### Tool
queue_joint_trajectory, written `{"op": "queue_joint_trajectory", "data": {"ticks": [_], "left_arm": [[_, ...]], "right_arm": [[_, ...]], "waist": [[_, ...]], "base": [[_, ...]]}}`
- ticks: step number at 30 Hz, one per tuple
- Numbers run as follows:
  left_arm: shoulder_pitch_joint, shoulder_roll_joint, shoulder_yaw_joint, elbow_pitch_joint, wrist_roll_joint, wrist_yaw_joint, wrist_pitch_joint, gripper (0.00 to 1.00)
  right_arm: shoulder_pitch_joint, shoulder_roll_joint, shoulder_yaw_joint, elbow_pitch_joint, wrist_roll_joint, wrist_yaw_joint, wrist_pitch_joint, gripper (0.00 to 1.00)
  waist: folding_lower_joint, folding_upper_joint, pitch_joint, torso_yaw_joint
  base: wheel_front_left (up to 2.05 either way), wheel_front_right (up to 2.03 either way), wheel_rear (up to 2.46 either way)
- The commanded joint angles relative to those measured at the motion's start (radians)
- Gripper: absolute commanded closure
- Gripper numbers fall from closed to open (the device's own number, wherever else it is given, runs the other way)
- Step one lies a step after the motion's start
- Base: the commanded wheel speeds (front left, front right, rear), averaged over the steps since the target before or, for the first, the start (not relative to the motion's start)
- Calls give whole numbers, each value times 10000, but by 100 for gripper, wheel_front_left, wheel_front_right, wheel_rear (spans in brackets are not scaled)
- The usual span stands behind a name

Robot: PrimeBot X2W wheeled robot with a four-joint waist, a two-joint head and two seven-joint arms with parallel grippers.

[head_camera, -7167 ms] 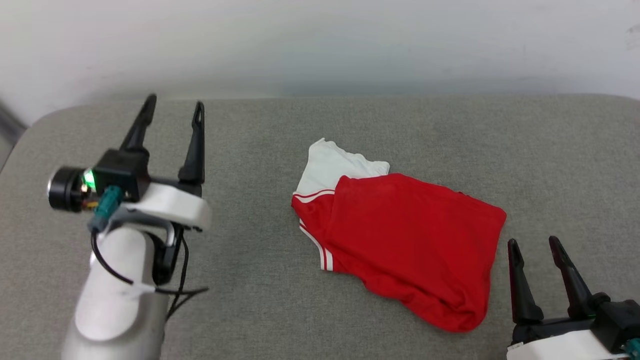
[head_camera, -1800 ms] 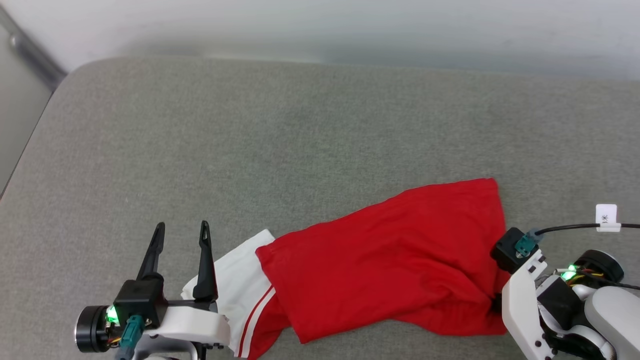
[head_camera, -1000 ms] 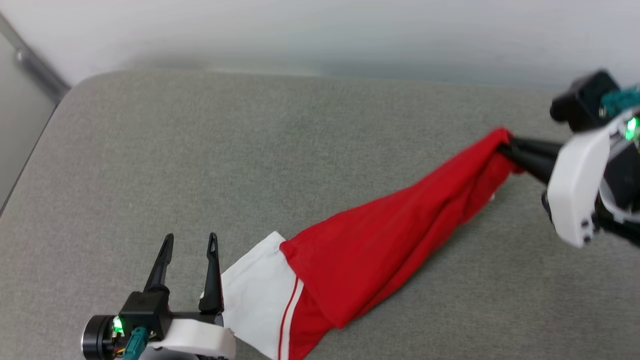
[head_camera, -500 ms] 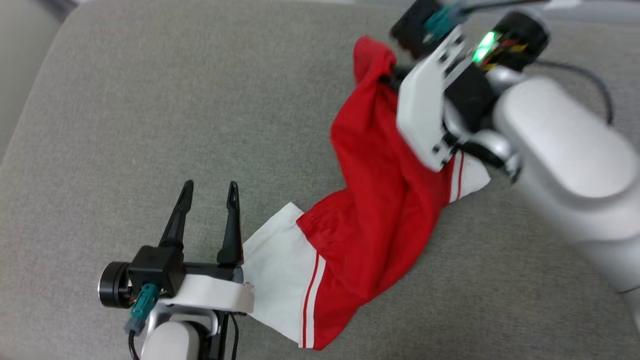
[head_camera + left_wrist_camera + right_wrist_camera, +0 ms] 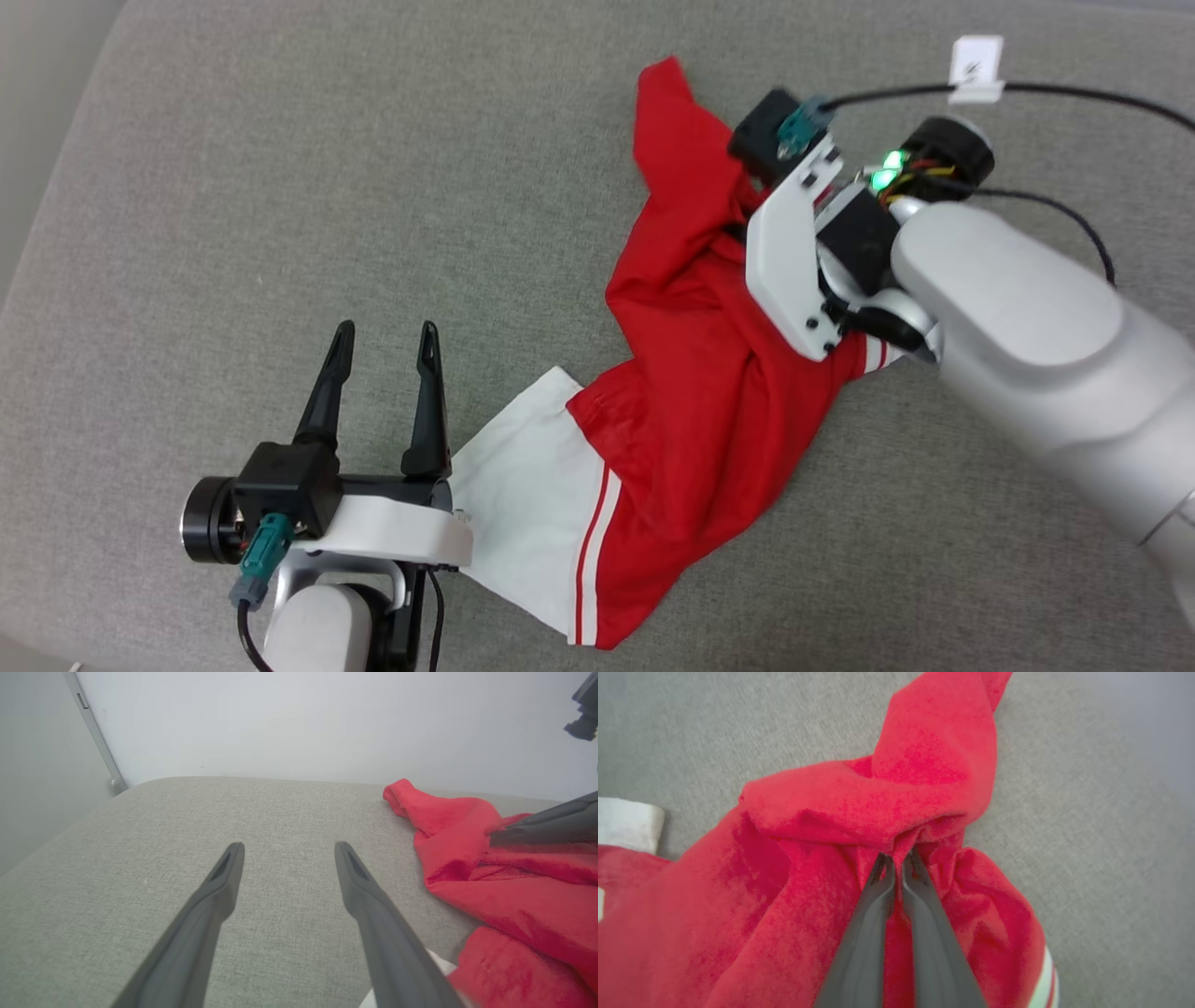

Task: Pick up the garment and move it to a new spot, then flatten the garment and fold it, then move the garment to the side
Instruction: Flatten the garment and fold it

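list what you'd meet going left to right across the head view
left gripper → garment's white sleeve → garment's red body → right arm's pale forearm

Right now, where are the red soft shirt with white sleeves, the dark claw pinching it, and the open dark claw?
red soft shirt with white sleeves (image 5: pixel 709 411): head view, on its red middle.
right gripper (image 5: pixel 898 858): right wrist view, between its shut fingertips.
left gripper (image 5: pixel 386 331): head view, between its open fingertips.
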State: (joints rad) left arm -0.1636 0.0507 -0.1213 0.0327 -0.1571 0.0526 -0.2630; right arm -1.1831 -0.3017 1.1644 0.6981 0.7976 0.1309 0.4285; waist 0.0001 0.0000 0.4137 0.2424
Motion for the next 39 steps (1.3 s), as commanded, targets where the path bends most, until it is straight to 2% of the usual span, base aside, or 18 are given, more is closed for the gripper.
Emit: {"op": "queue_joint_trajectory", "data": {"ticks": [1, 5, 9, 11, 14, 19, 22, 25, 30, 33, 36, 37, 38, 39], "left_arm": [[108, -8, 80, 16, 97, -19, -26, 0], [299, -8, 248, 15, 243, 22, -26, 0], [554, -7, 334, -33, 316, 52, -26, 0], [603, -9, 328, -61, 322, 55, -26, 0], [725, -9, 300, -98, 309, 66, -26, 0], [694, -9, 273, -166, 252, 89, -26, 0], [592, -9, 222, -191, 231, 79, -26, 0], [487, -11, 137, -196, 152, 81, -26, 0], [115, -8, 37, -153, 40, 29, -26, 0], [-38, -9, -56, -119, 13, 75, -26, 0], [-89, -10, -92, -74, 9, 102, -26, 0], [-82, -8, -81, -51, 26, 114, -26, 0], [-64, -8, -65, -27, 52, 118, -26, 0], [-28, -8, -35, 3, 81, 113, -26, 0]], "right_arm": [[-333, -168, -47, -198, 306, -3, -395, 0], [-793, -883, 32, -893, 769, -5, -771, 0], [-1300, -1790, 31, -1680, 1266, -3, -360, 0], [-1458, -2251, 63, -1981, 1630, -3, 291, 0], [-1607, -2770, 1, -2395, 2497, -3, 1822, 0], [-1760, -3459, 97, -2834, 3114, -3, 4100, 0], [-1532, -3579, 158, -2878, 3115, -3, 4955, 0], [-1114, -3523, 138, -2762, 3014, -3, 5316, 0], [12, -2969, -343, -2231, 2898, -3, 4932, 0], [621, -2739, -86, -1947, 2593, -3, 4960, 0], [1055, -2770, 311, -1852, 2357, -2, 5141, 0], [1133, -2774, 387, -1846, 2326, -2, 5167, 11], [1178, -2787, 432, -1876, 2310, -2, 5155, 65], [1208, -2798, 435, -1956, 2330, 1, 5099, 100]], "waist": [[-1, 0, -287, -132], [-1, 0, -742, -305], [-1, 0, -1069, -439], [-1, 0, -1147, -470], [-1, 0, -1199, -496], [-1, 0, -1046, -445], [-1, 0, -876, -359], [-1, 0, -671, -222], [-1, 0, 60, 176], [-1, 0, 321, 295], [-1, 0, 359, 322], [-1, 0, 333, 305], [-1, 0, 285, 278], [-1, 0, 208, 239]], "base": [[0, 0, 0], [0, 0, 0], [0, 0, 0], [0, 0, 0], [0, 0, 0], [0, 0, 0], [0, 0, 0], [0, 0, 0], [0, 0, 0], [0, 0, 0], [0, 0, 0], [0, 0, 0], [0, 0, 0], [0, 0, 0]]}}
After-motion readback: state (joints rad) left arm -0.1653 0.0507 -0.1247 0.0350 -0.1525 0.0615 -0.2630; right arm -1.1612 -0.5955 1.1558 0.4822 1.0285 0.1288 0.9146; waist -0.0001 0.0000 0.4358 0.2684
